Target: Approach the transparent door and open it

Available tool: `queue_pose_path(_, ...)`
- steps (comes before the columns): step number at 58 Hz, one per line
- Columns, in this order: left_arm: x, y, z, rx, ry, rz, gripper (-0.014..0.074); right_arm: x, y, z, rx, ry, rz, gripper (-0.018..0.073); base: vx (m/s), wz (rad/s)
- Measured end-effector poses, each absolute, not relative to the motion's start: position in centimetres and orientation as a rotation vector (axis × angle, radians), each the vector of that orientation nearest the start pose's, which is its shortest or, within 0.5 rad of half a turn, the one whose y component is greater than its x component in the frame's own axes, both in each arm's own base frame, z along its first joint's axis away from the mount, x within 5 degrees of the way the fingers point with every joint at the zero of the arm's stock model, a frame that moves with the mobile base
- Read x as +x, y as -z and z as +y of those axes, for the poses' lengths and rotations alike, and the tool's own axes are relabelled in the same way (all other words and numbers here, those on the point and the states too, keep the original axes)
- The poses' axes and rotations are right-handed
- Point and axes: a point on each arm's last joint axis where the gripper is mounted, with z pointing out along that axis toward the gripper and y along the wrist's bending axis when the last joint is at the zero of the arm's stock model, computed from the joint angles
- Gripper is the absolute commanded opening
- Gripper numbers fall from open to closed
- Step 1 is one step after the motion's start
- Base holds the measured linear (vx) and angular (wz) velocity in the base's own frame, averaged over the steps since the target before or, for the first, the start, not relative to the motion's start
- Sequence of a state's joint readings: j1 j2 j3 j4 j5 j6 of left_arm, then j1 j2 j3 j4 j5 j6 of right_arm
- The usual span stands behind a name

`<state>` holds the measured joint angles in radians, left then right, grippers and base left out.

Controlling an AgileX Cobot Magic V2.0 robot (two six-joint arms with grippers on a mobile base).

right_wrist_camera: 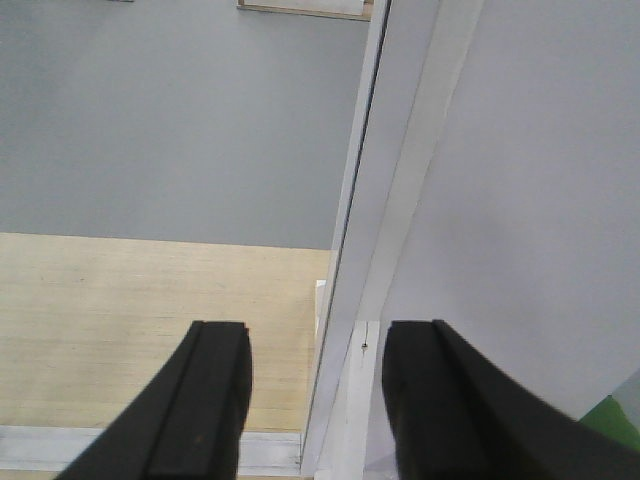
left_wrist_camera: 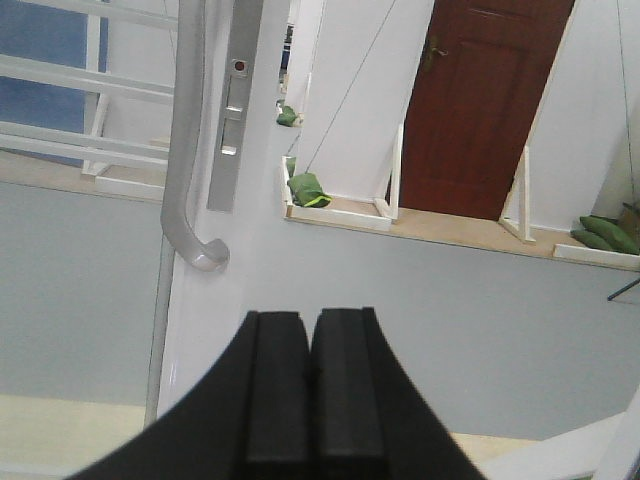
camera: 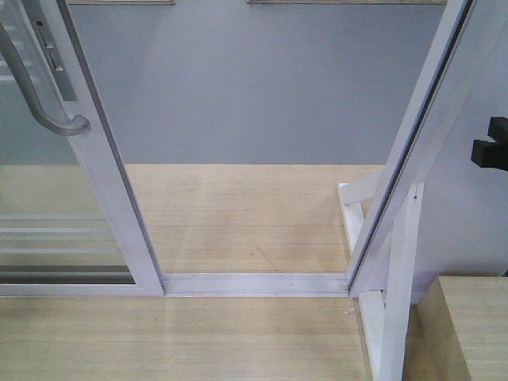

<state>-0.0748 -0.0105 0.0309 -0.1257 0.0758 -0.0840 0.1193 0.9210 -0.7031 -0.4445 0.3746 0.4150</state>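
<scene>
The transparent door stands at the left of the front view, with thin horizontal bars low on the glass. Its white stile carries the curved grey pull handle. A wide gap lies between that stile and the white jamb on the right. In the left wrist view my left gripper is shut and empty, just below and right of the handle and in front of the stile. My right gripper is open and empty, with the jamb seen between its fingers.
A white floor track crosses the gap. Beyond it are wooden floor and a grey wall. A white brace and a wooden box stand at the lower right. A black part shows at the right edge.
</scene>
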Motion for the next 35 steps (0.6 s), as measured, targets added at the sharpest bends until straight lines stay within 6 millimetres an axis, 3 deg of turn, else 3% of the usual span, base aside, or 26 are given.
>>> queue_pose_path(7, 5.7, -19.6, -0.5, -0.099, 0.23, 1.581, -0.0008, 18.9, -31.6, 0.9, -0.02, 0.08, 2.044, 0.0379, 0.0, 0.0)
queue_pose_path(14, 5.7, -19.6, -0.5, -0.099, 0.23, 1.581, -0.0008, 17.5, -30.8, 0.4, -0.009, 0.088, 2.045, 0.0327, 0.0, 0.0)
queue_pose_path(29, 5.7, -19.6, -0.5, -0.099, 0.23, 1.581, -0.0008, 12.5, -28.3, -1.0, 0.078, 0.072, 1.92, -0.0017, 0.0, 0.0)
queue_pose_path(35, 5.7, -19.6, -0.5, -0.099, 0.23, 1.581, -0.0008, 10.6, -27.1, -1.0, 0.014, 0.122, 1.818, -0.0013, 0.0, 0.0)
